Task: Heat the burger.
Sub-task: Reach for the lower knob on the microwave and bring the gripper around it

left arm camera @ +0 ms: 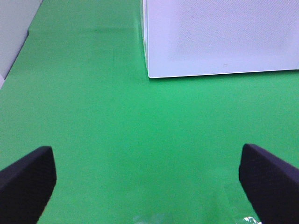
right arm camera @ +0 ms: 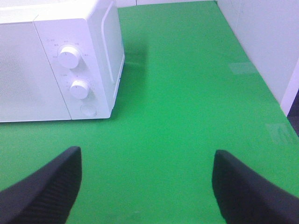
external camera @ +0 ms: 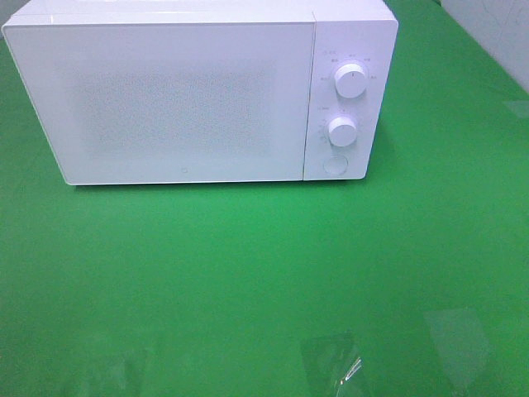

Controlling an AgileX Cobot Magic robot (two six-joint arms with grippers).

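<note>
The burger is out of view in every frame. A white microwave [external camera: 198, 91] stands at the back of the green table with its door shut; two round knobs [external camera: 350, 80] and a round button [external camera: 333, 165] sit on its right panel. My left gripper [left arm camera: 147, 186] is open over bare green surface, short of the microwave's front left corner [left arm camera: 149, 74], with nothing between its dark fingers [left arm camera: 28, 184]. My right gripper [right arm camera: 145, 186] is open too, empty, in front of and to the right of the microwave's control panel [right arm camera: 74, 74]. Neither arm shows in the high view.
Green cloth [external camera: 248, 273] covers the whole table. A white wall [right arm camera: 261, 42] borders the right side, and a pale wall edge [left arm camera: 14, 32] runs along the left. Shiny patches of clear tape [external camera: 335, 360] lie near the table's front edge.
</note>
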